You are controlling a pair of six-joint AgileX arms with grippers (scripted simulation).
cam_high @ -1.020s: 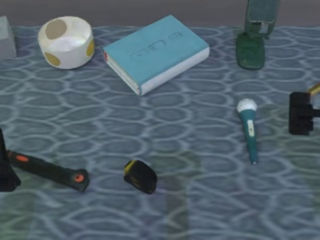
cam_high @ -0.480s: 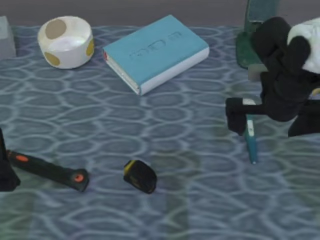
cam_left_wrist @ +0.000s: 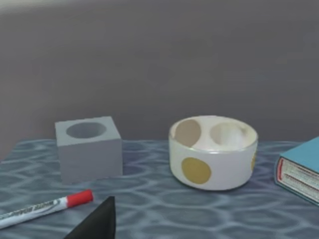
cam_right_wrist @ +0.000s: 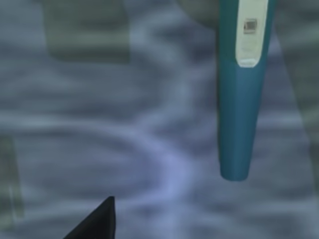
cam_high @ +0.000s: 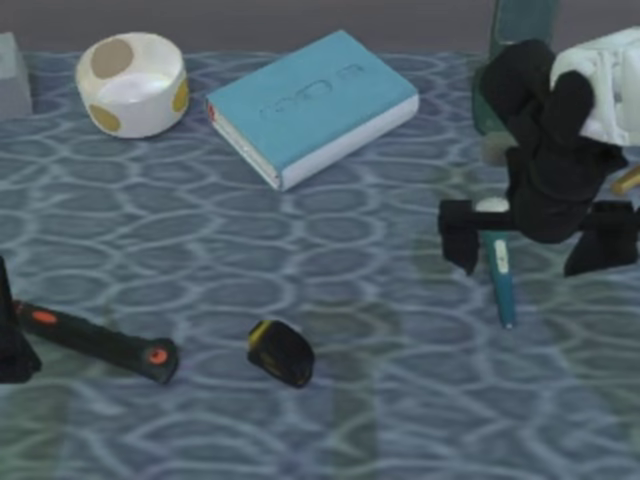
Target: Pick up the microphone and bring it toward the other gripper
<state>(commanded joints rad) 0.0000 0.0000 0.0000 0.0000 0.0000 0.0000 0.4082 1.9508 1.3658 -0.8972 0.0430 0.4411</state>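
Note:
The microphone (cam_high: 502, 285) lies flat on the patterned cloth at the right, its white head (cam_high: 492, 206) pointing to the far side and its teal handle toward the near edge. My right gripper (cam_high: 530, 248) hangs over the microphone's head end, open wide, one black finger on each side and not touching it. In the right wrist view the teal handle with its white switch (cam_right_wrist: 241, 99) fills the upper right, and one black fingertip (cam_right_wrist: 102, 219) shows low down. My left gripper (cam_high: 8, 345) is parked at the table's left edge, open and holding nothing.
A teal book (cam_high: 310, 105) lies at the back middle and a spotted white bowl (cam_high: 132, 82) at the back left beside a grey block (cam_high: 8, 85). A dark green tool with orange dots (cam_high: 100, 342) and a black-yellow tape measure (cam_high: 282, 352) lie near the front.
My right arm has swung in from the right edge over the microphone. Since half a second ago its fingers have shifted slightly left over the head end. The microphone has not moved.

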